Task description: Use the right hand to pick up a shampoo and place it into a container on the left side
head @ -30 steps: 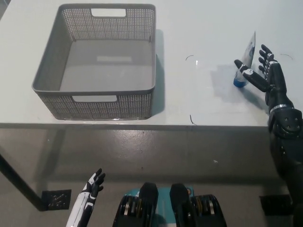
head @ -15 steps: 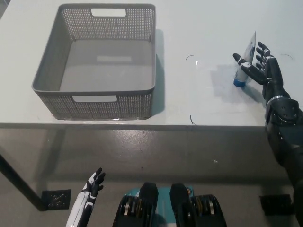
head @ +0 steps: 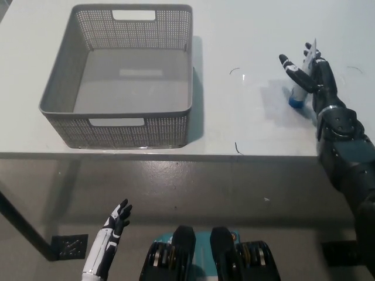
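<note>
My right hand (head: 313,79) reaches the upright shampoo (head: 302,82), fingers (head: 291,65) spread, nothing grasped; closing comes next, then the basket (head: 117,127).

The right hand (head: 310,76) covers the middle of the tube (head: 300,93), so contact cannot be told. The left hand (head: 114,225) runs off the bottom edge. The desk (head: 246,35) is cut by three edges.

bright even light, soft shadows, glare on table (head: 258,35).
</note>
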`<act>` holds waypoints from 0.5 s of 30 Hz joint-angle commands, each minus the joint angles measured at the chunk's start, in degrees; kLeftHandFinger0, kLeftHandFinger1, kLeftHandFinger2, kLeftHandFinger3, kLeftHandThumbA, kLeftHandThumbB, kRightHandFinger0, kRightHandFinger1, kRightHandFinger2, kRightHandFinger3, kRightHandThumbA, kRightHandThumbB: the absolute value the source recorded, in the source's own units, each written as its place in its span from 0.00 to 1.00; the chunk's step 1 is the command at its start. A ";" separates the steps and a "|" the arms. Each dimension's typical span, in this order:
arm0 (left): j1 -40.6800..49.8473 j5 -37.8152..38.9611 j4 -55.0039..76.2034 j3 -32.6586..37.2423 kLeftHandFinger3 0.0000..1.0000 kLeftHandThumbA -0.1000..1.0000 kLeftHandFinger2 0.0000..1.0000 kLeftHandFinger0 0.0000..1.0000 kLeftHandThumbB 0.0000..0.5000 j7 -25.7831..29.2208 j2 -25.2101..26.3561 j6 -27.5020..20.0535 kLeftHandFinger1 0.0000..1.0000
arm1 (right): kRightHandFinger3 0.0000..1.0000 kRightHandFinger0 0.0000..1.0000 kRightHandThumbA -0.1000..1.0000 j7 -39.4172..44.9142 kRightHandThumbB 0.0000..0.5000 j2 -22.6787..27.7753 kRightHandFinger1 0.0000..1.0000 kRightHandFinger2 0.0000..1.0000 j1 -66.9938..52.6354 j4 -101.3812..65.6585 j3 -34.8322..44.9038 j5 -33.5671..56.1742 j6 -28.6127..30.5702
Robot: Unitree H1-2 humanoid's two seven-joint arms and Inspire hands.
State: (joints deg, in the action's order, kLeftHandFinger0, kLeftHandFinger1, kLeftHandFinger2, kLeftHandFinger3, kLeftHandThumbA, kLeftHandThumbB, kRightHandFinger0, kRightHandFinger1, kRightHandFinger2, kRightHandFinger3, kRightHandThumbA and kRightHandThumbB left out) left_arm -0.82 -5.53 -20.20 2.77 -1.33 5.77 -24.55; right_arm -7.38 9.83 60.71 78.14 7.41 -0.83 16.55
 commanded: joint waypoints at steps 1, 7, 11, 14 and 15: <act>-1.01 0.53 1.64 0.12 1.00 1.00 1.00 1.00 0.45 -0.68 0.49 -1.34 1.00 | 0.69 0.44 0.25 -5.76 0.64 -0.35 0.57 0.65 4.16 0.65 -0.83 -0.39 -2.00; -1.74 0.23 1.26 -0.08 1.00 1.00 1.00 1.00 0.48 -0.40 0.70 -1.62 1.00 | 0.63 0.00 0.00 -9.36 0.29 -0.35 0.32 0.63 3.50 1.07 -2.91 -1.54 0.40; -1.99 0.42 1.72 -0.19 1.00 1.00 1.00 1.00 0.46 -0.51 0.82 -1.03 1.00 | 0.65 0.00 0.00 -10.57 0.30 0.00 0.33 0.65 3.77 0.84 -2.75 -1.15 0.88; -2.13 0.82 1.66 -0.23 1.00 1.00 1.00 1.00 0.43 -0.79 0.92 -0.87 1.00 | 0.66 0.00 0.00 -10.87 0.30 0.14 0.33 0.69 3.92 0.80 -2.01 -0.34 1.05; -2.13 0.67 1.79 -0.23 1.00 1.00 1.00 1.00 0.43 -0.71 0.93 -0.65 1.00 | 0.66 0.00 0.00 -10.98 0.30 0.19 0.33 0.69 3.94 0.78 -1.95 -0.27 1.14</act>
State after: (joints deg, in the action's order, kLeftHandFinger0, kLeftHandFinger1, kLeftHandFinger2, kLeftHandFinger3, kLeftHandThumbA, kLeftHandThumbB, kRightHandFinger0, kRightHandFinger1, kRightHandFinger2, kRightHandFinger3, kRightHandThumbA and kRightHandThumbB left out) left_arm -2.09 -5.52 -20.12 2.74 -1.40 5.88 -24.54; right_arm -15.68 9.15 61.05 79.80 5.23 -1.76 15.90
